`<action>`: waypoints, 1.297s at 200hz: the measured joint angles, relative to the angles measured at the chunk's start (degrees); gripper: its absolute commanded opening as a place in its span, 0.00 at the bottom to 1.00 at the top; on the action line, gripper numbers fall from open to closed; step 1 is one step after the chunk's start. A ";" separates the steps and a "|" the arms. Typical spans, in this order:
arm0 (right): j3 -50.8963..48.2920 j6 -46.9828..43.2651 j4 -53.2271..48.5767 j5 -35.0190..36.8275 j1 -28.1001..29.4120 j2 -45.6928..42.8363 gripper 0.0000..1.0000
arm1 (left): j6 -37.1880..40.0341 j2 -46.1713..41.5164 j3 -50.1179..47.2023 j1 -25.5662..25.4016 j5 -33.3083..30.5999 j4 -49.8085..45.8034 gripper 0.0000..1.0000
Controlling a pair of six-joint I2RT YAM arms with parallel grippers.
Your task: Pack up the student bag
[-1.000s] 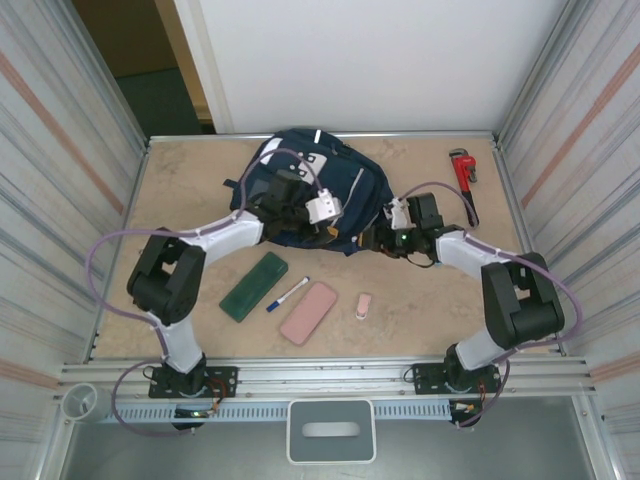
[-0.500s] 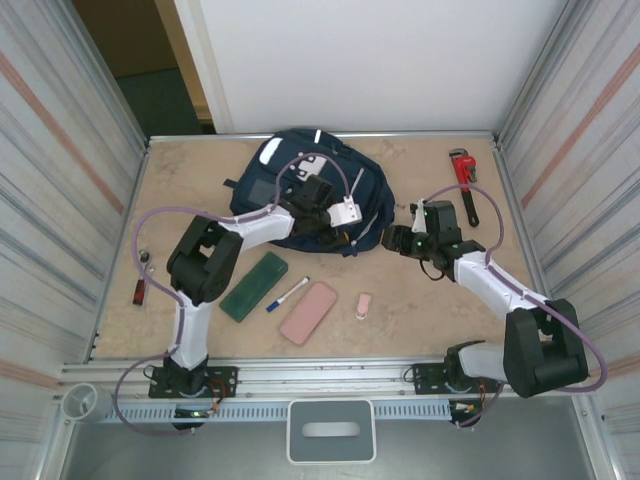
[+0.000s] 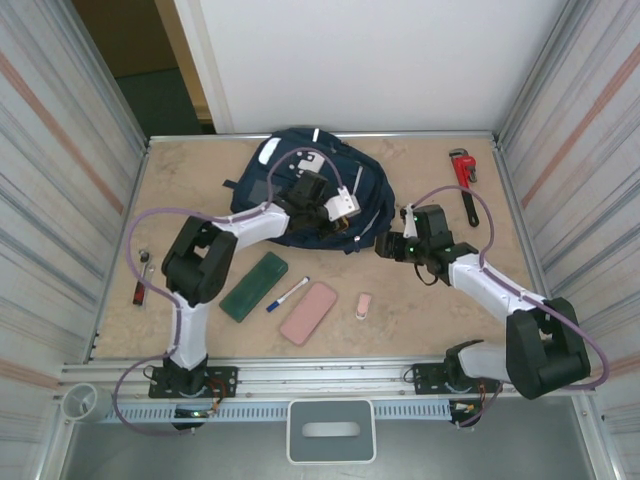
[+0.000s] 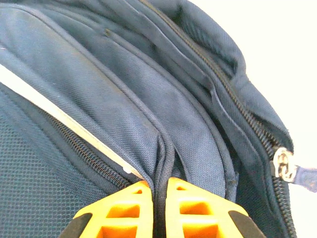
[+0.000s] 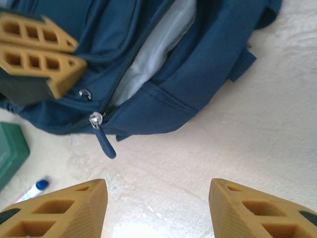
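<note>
We see from above a navy bag (image 3: pixel 368 190) lying at the back of the table (image 3: pixel 180 200), a little left of centre, with both arms reaching to its near right corner.

What has just changed: the left gripper (image 3: pixel 340 226), which a second ago stood open over the bag, has now closed. In the left wrist view its orange fingers (image 4: pixel 141 191) are pressed together on a raised fold of the bag's fabric, beside a zip line. The right wrist view shows the same pinch at the upper left, just above the zip pull (image 5: pixel 105 143).

The right gripper (image 3: pixel 386 246) has shifted only slightly and hangs beside the bag's corner. Its jaws stand apart, holding nothing, over bare table just in front of the pull. The zip there is partly undone, and pale lining (image 5: pixel 158 44) shows in the gap.

We judge that the left arm is now anchoring the bag so that the right can take the pull and open the zip further. Packing itself has not begun. The green case (image 3: pixel 254 286), pen (image 3: pixel 288 293), pink case (image 3: pixel 309 313) and eraser (image 3: pixel 363 305) lie on the table near the arms, apart from the bag. A red wrench (image 3: pixel 462 172) lies at the far right
</note>
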 measured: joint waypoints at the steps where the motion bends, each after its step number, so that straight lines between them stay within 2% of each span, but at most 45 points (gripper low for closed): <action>1: 0.02 -0.11 -0.02 0.09 0.09 0.00 0.58 | -0.15 -0.11 -0.13 0.07 0.15 0.11 0.00; 40: 0.57 -2.80 -0.76 2.43 2.08 0.11 0.60 | -7.30 -5.49 -3.43 3.78 8.44 3.82 0.00; 61: 1.60 -3.19 -0.35 1.97 2.21 0.35 0.67 | -11.56 -6.82 -5.38 5.38 12.24 7.15 0.00; 86: 3.21 -4.31 0.24 1.70 4.50 1.18 0.69 | -16.85 -7.41 -7.08 6.78 15.58 11.13 0.00; 137: 5.38 -5.53 2.95 6.91 10.51 4.57 0.61 | -23.96 -9.22 -7.85 8.59 18.27 14.64 0.00; 179: 5.38 -5.79 6.51 15.37 15.96 8.94 0.53 | -25.40 -9.44 -7.89 8.68 18.51 15.17 0.00; 233: 8.24 -5.53 9.68 30.40 21.64 17.29 0.52 | -25.77 -9.44 -7.89 8.68 18.86 15.17 0.00; 259: 10.51 -5.51 10.23 37.27 23.41 21.27 0.43 | -25.75 -9.44 -7.91 8.68 18.86 15.17 0.00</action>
